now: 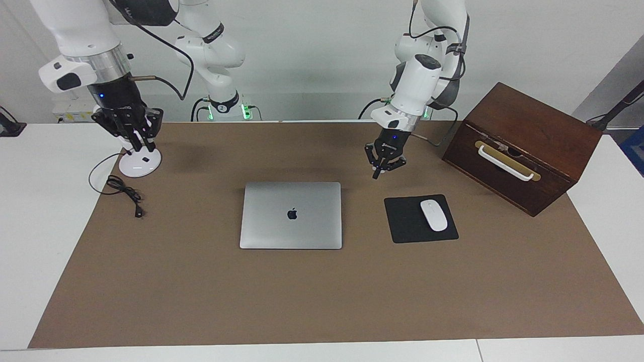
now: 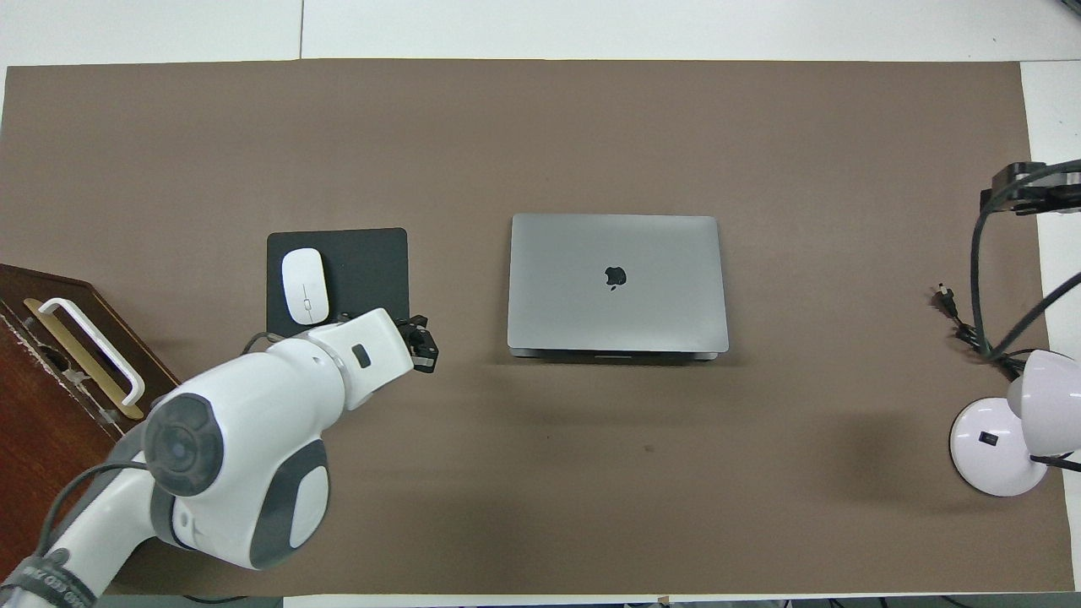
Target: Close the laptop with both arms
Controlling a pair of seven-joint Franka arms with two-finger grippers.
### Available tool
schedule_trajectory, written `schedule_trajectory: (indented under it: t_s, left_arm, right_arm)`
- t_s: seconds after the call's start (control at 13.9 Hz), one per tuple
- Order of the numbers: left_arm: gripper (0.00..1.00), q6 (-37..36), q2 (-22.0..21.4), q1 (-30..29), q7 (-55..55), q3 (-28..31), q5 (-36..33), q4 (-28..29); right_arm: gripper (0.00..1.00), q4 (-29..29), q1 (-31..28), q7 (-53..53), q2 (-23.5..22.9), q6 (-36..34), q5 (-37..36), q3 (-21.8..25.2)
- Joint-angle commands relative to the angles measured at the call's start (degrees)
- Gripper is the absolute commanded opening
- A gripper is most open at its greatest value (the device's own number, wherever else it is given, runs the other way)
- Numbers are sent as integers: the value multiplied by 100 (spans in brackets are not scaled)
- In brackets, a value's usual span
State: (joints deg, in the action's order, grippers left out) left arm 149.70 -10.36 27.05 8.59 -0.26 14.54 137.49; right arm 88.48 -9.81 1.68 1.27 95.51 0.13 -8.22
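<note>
The silver-grey laptop [image 1: 291, 215] [image 2: 616, 283] lies shut and flat in the middle of the brown mat, apple logo up. My left gripper [image 1: 378, 173] [image 2: 422, 342] hangs in the air with its fingertips together and nothing in them. It is over the mat between the laptop and the mouse pad, clear of the lid. My right gripper [image 1: 132, 134] [image 2: 1026, 190] is raised at the right arm's end of the table, well away from the laptop and holding nothing.
A black mouse pad [image 1: 407, 226] [image 2: 363, 270] with a white mouse [image 1: 433, 215] [image 2: 304, 285] lies beside the laptop. A brown wooden box [image 1: 523, 146] stands at the left arm's end. A white lamp [image 1: 141, 163] [image 2: 992, 447] and its black cable [image 1: 123, 191] are at the right arm's end.
</note>
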Motion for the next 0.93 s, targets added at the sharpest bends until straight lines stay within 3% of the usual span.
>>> schedule_trajectory:
  t_s: [0.0,0.29,0.36,0.43,0.5,0.57,0.86]
  left_arm:
    - [0,-1316,-168,-611,502,-36,-4,-659]
    - [0,-2286,-317,-1026,512,-44,-505,-1145]
    - [9,-2400,-353,-1113,512,-44,-522,-1189]
    - [28,-2515,-431,-1167,512,-44,-592,-1224]
    - [60,-2664,-519,-1245,512,-44,-697,-1259]
    - [100,-2796,-572,-1368,512,-44,-768,-1320]
    - [100,-3279,-617,-1940,818,-44,-891,-1733]
  right_arm:
    - [100,126,-363,-177,268,-277,-196,-311]
    - [100,117,-277,-239,322,-454,-364,-215]
    - [100,117,-119,-230,313,-463,-390,-49]
    - [100,117,83,-204,313,-463,-390,170]
    - [100,117,172,-195,304,-454,-390,268]
    - [100,117,181,-195,304,-437,-390,277]
    - [100,117,190,-212,269,-296,-364,269]
